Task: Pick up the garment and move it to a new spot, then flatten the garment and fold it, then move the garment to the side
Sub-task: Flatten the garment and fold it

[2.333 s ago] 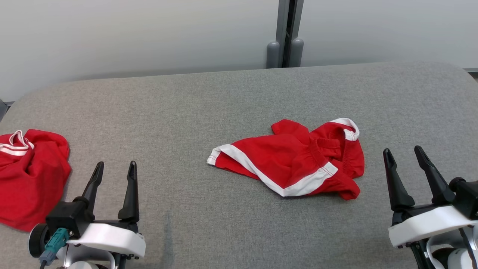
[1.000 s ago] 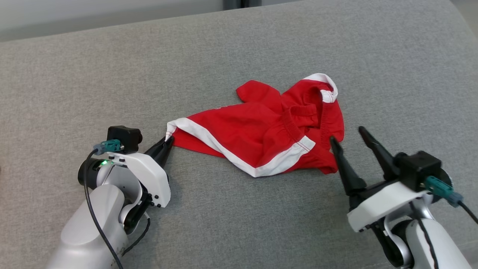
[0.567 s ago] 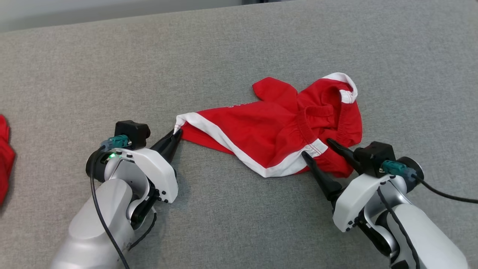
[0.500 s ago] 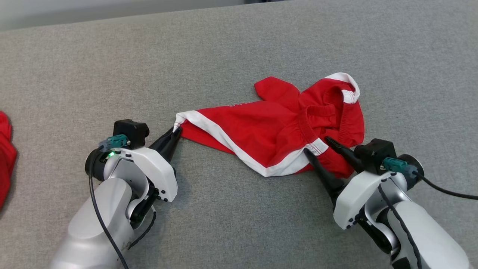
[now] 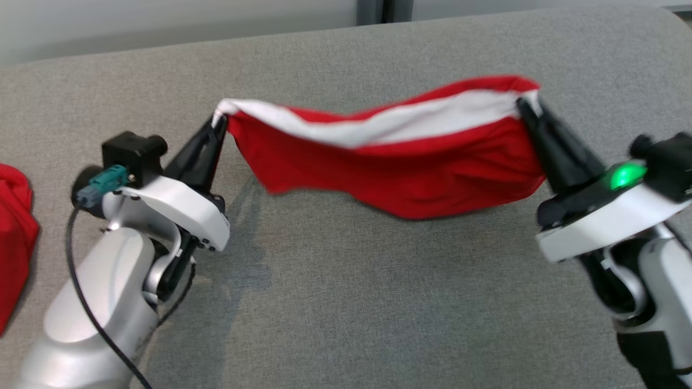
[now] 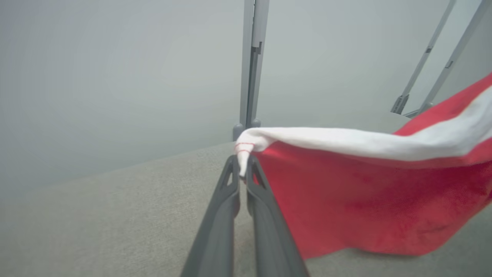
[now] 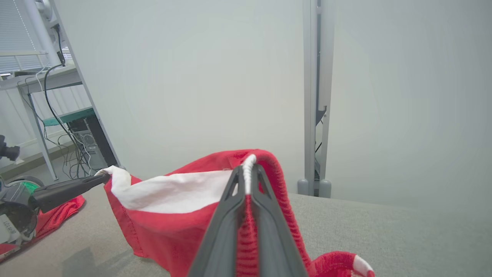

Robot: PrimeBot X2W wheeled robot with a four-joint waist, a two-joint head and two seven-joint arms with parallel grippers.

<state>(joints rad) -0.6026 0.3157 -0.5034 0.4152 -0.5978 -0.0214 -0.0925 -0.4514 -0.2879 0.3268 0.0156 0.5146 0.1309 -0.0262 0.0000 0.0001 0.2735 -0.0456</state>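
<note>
Left gripper: both fingers are pressed together and clamped on one white corner of the garment. In the left wrist view the corner stands pinched between the fingertips, and the cloth runs off to the right of that gripper.

Right gripper: the fingers are pressed together and clamped on the opposite end of the garment. In the right wrist view a white seam and a red ribbed edge sit between the fingertips. A green light glows on the wrist behind this gripper.

Garment: it is red with a white band along its upper edge. It hangs between the two grippers, and the band sags slightly at mid-span. The red body drapes below the band, toward the robot. Its lower edge hangs close to the surface; whether the two are in contact cannot be determined. The head view is blurred around the cloth and the right gripper.

Surface: grey fabric, extending under and beyond both grippers. A shadow lies on it beside the left arm.

Outward of the left gripper, well apart from it, a second red cloth lies on the surface. Beyond the far edge stand a pale wall and a grey post.
</note>
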